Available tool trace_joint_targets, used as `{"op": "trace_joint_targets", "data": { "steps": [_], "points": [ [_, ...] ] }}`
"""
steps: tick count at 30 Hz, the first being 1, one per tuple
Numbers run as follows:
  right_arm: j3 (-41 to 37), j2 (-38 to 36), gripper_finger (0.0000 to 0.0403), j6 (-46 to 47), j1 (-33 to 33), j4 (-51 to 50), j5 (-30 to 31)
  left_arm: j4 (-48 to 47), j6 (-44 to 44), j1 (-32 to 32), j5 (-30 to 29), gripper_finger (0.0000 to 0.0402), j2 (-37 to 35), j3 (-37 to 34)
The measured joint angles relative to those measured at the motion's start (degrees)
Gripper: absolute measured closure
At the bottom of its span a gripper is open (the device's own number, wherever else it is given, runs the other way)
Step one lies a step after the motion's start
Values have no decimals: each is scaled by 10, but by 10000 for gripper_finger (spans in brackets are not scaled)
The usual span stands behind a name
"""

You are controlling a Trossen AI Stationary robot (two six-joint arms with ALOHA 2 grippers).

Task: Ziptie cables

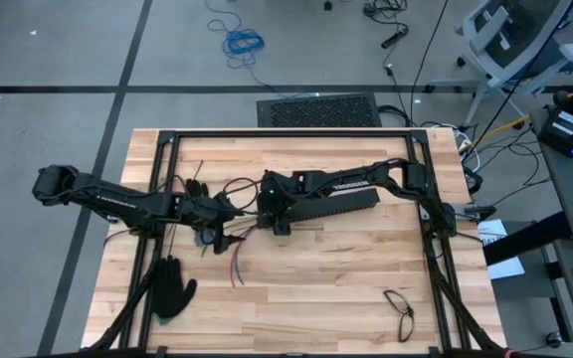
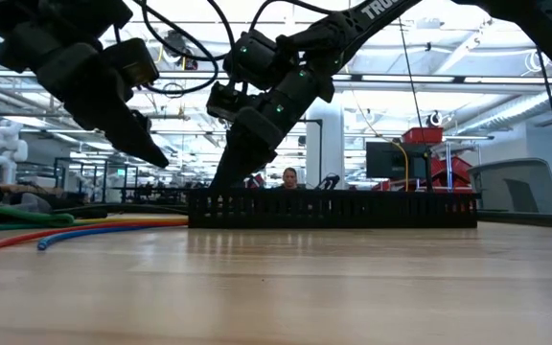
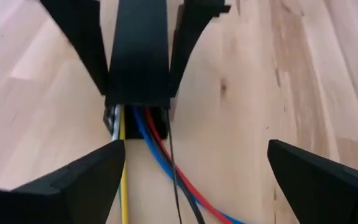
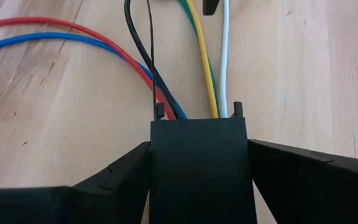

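Observation:
The cables (image 4: 185, 74), red, blue, yellow-green, white and one black, lie on the wooden table and run into the end of a long black slotted bar (image 1: 331, 202). A very thin dark ziptie (image 4: 150, 62) lies along them. My right gripper (image 4: 197, 144) reaches in from the table's right and is shut on that end of the bar. My left gripper (image 3: 196, 146) hovers open just left of the bar's end, above the cables (image 3: 151, 149) and facing the right gripper. The red and blue cables' free ends (image 1: 237, 261) trail toward the table's near edge. My right gripper pinches the slotted bar's left end (image 4: 197, 134) between its two fingers, one on each long side wall. The fingers (image 2: 242, 158) slant down from the table's right side and lie along the bar. The bar lies flat on the table, with the cables coming out just past the fingertips.
A black glove (image 1: 172, 288) lies near the front left corner and a pair of glasses (image 1: 399, 310) near the front right. Black frame rails (image 1: 286, 132) run along the table's far edge and both sides. Bare wood lies between the glove and the glasses.

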Motion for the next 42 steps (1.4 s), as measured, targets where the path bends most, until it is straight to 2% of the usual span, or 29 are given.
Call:
{"op": "trace_joint_targets", "data": {
  "steps": [2,6,11,16,21,24,28,32,37,42],
  "points": [
    [0,0,160,0,0,0,0,0,8,3,-1,13,0,0],
    [0,0,160,1,0,1,-1,-4,34,13,-45,13,32,0],
    [-1,0,160,1,0,7,-2,47,72,47,27,13,97,0],
    [-2,0,160,1,0,9,-2,69,109,81,20,13,117,0],
    [-2,0,160,1,0,9,-2,117,86,107,46,13,148,0],
    [-2,0,160,1,0,10,-1,154,43,119,57,13,177,0],
    [-2,0,160,1,0,12,-2,191,14,120,67,13,207,0],
    [-2,0,160,1,0,14,-2,195,5,115,85,13,209,0],
    [-2,1,160,1,-1,17,-1,189,1,101,75,17,209,0],
    [-2,1,160,0,-1,19,-1,186,14,99,48,50,209,0]
  ]
}}
